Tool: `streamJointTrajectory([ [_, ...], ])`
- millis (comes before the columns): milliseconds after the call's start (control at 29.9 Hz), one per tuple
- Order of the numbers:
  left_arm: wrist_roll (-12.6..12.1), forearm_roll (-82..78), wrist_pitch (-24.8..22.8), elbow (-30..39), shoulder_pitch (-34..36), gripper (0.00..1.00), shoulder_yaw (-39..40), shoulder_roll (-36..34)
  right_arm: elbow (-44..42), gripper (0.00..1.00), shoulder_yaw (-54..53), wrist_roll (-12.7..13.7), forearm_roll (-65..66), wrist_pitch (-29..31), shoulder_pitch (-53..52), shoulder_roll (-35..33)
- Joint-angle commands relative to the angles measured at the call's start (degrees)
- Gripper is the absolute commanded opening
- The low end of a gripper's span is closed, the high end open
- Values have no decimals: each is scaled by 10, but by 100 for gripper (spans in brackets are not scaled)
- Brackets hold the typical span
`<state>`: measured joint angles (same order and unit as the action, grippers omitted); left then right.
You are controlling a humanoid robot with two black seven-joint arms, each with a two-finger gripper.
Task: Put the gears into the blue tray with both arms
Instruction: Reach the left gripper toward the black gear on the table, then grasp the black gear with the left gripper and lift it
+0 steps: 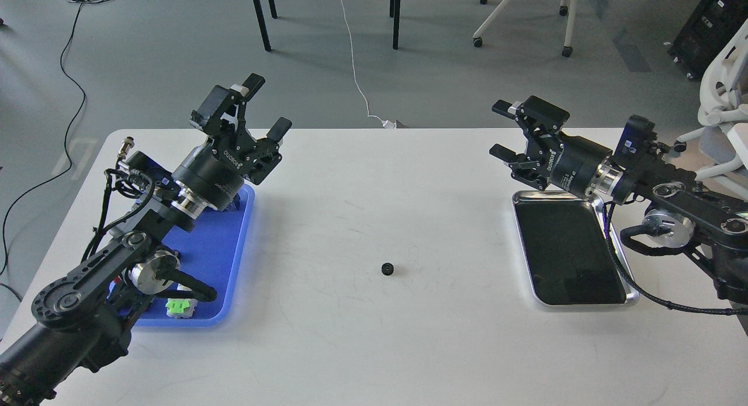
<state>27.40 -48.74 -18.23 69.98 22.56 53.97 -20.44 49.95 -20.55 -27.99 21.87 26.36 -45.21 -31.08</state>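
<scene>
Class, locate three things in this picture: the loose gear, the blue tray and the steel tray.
gear (387,269), head view, on its toothed top face.
blue tray (217,249), head view, on a bare part of its floor.
steel tray (586,305), head view, on its shiny near rim.

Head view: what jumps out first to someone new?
The two black arms, raised over opposite table ends: left gripper open above the blue tray, right gripper open above the steel tray. Then the lone black gear on the bare white table midway between the trays.
</scene>
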Motion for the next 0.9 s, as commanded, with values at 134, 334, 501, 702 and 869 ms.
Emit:
streamJointTrajectory([
  [134, 6, -223, -21, 7, 41, 98, -75, -10, -6, 98, -103, 0, -209, -2, 115, -7],
  [334, 6, -526, -43, 0, 174, 98, -240, -23, -3, 98, -108, 0, -222, -2, 152, -28],
  [501, 6, -716, -37, -34, 239, 97, -308, 22, -1, 98, -121, 0, -224, -2, 166, -41],
  [702, 6, -763, 11, -102, 273, 96, -388, 85, -1, 98, -130, 0, -228, -2, 170, -43],
  [869, 6, -763, 28, -169, 283, 95, -405, 136, -1, 98, -137, 0, -228, -2, 173, -43],
])
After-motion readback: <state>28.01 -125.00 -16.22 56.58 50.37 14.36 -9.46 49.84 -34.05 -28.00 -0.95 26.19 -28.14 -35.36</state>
